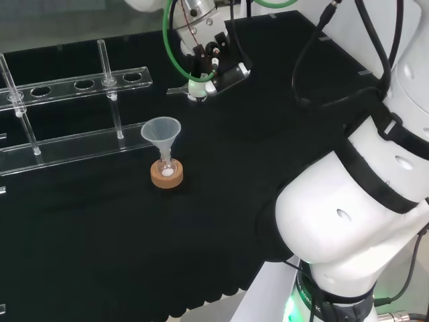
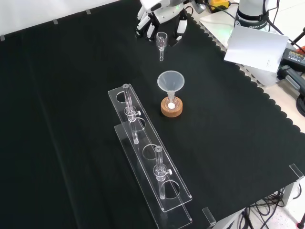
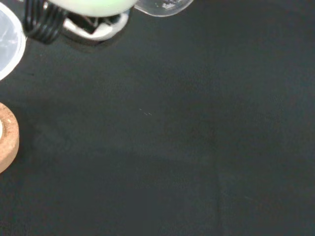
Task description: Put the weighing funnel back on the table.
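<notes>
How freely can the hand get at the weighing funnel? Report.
Probably yes: the weighing funnel is right at the hand, nothing stands between them, and the funnel and the tube rack stand well clear. Whether they touch, I cannot tell.

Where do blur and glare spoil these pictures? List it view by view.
Wrist view: the hand is a blurred pale shape, the cork ring soft-edged. Front view: the clear weighing funnel is faint against the black cloth. Head view: the clear rack is traced mainly by bright edge highlights; the funnel is sharp.
</notes>
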You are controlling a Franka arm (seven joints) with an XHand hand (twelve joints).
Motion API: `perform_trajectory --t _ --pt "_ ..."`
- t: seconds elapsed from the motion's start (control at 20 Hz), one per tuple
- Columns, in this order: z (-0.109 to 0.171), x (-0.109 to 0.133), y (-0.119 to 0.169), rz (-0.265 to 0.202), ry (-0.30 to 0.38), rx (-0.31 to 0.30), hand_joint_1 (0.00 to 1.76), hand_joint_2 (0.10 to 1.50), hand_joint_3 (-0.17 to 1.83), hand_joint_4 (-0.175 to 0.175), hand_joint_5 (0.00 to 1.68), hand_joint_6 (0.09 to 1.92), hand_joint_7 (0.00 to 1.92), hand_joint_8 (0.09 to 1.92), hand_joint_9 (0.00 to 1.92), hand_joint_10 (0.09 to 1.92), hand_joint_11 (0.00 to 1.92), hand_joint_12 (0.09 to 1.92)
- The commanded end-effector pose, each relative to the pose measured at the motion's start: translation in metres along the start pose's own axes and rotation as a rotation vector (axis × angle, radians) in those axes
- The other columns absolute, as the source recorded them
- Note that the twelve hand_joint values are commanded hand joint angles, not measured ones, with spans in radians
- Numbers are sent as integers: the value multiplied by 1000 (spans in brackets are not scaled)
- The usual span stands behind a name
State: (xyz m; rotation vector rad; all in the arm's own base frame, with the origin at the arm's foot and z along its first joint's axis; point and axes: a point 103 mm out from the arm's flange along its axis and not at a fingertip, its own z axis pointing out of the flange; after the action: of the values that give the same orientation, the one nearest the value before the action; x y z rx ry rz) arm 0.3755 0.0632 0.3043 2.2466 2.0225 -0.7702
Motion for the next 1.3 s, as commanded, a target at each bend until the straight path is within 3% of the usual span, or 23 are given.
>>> perform_trajectory --t 0.05,0.25,0.55,0.9,1.05,1.2,1.3 --pt "4 -9 2 11 39 -3 1120 699 571 175 1287 611 459 692 840 395 741 1071" --pt "6 -18 6 17 93 -7 1120 699 571 175 1286 612 460 692 839 396 738 1072" --pt "6 -30 17 20 124 -24 1120 699 571 175 1285 614 461 692 839 397 735 1075" --pt "9 -37 34 25 117 -29 1120 699 572 175 1283 617 462 692 838 398 733 1078" --pt "13 -37 50 11 118 2 1120 700 572 175 1282 619 462 692 838 399 732 1079" --pt "15 -39 57 20 120 -22 1120 700 572 175 1282 620 462 692 837 399 732 1080" --pt "19 -40 73 5 124 7 1120 700 572 175 1281 621 462 692 837 400 731 1080"
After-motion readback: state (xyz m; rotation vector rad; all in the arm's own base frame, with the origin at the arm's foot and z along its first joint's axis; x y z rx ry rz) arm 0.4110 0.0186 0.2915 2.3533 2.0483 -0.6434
